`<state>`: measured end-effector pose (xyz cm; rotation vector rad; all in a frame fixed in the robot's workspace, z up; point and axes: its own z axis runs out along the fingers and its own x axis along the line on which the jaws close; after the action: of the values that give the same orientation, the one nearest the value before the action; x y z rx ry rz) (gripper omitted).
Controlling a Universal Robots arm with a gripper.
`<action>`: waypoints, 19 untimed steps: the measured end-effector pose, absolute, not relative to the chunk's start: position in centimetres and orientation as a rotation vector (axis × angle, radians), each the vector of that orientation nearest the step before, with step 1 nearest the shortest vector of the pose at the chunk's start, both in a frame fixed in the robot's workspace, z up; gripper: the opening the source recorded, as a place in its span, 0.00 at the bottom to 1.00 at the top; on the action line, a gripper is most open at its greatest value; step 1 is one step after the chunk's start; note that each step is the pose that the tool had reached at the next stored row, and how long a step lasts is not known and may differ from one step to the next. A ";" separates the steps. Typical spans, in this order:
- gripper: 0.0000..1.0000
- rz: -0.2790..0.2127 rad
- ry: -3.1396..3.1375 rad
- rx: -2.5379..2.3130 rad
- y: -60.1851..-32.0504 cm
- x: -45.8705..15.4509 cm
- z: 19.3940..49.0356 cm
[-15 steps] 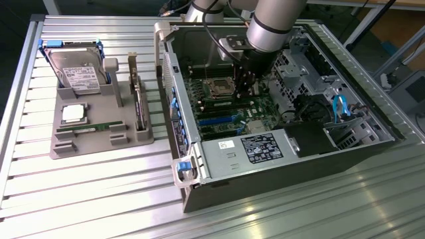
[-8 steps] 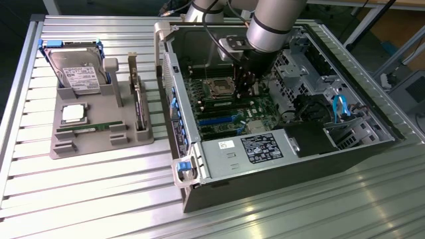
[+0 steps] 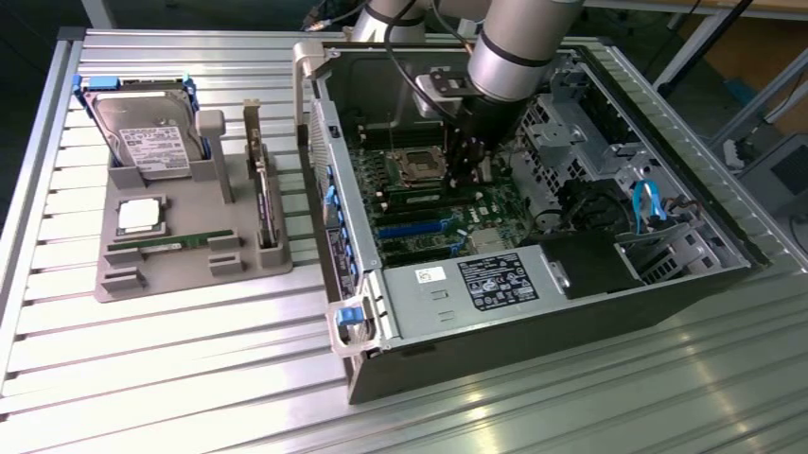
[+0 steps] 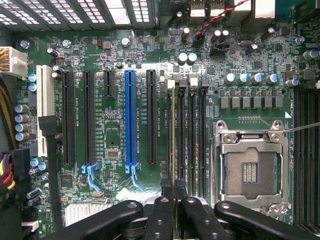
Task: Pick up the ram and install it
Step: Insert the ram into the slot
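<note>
Tray (image 3: pixel 127 284): sits on the surface (image 3: pixel 189 378), carrying one hard drive (image 3: pixel 151 137), one processor chip (image 3: pixel 139 216), one green stick (image 3: pixel 170 243) and one upright expansion card (image 3: pixel 263 199).
Computer case (image 3: pixel 531 312): open, motherboard (image 4: pixel 115 100) exposed.
End effector (image 4: pixel 173 200): inside the case, clenched on the ram (image 4: pixel 173 145), which stands edge-on at the memory slot farthest from the processor socket (image 4: pixel 250 170).

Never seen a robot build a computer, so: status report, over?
Gripper shut on the ram, held edge-on. Ram lined up along the memory slots, beside the empty processor socket. No obstruction seen.
</note>
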<state>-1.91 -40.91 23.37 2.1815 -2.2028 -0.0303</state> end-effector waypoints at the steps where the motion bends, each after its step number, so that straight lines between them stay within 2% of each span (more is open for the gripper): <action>1: 0.12 -0.030 -2.203 2.181 -40.9 -1.9 23.3; 9: 0.13 -0.030 -2.203 2.181 -40.9 -1.9 23.1; 11: 0.25 -0.030 -2.203 2.181 -40.9 -1.9 23.1; 16: 0.25 -0.030 -2.203 2.181 -40.9 -1.9 23.2; 19: 0.25 -0.030 -2.203 2.181 -40.9 -1.9 24.3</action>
<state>-1.91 -40.91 24.32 2.1814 -2.2028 -0.0303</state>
